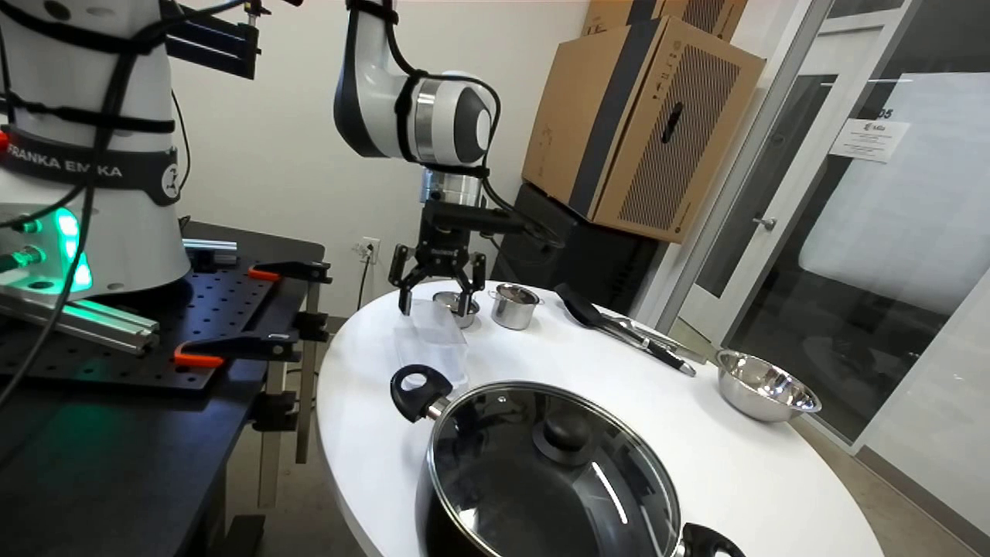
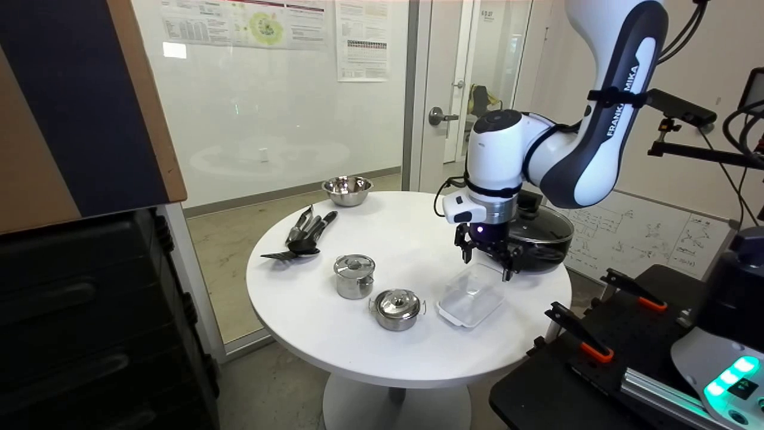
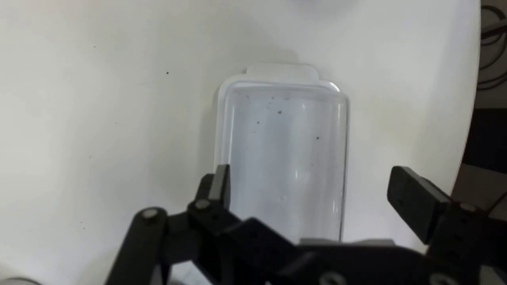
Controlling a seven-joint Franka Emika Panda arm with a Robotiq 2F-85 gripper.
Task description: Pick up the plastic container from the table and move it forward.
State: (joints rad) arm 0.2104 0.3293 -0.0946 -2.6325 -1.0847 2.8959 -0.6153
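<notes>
Claw [image 1: 434, 304] hangs over the container [image 2: 471, 295], its jaws wide apart, with nothing held between them. The container lies on the table [image 2: 412, 239], near the black pot [image 2: 543, 254]. It should be light and thin-walled, perhaps slippery, so hard squeezing may bend it; a gentle pinch across its long sides [image 3: 344, 166] seems best.

White arm [image 2: 555, 161], black end effector [image 1: 435, 302], blurred screws [image 3: 150, 213] probably grey.

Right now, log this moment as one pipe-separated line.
end effector: open, above plastic container | plastic container: on table, ungrasped | black pot: lidded, on same table
</notes>
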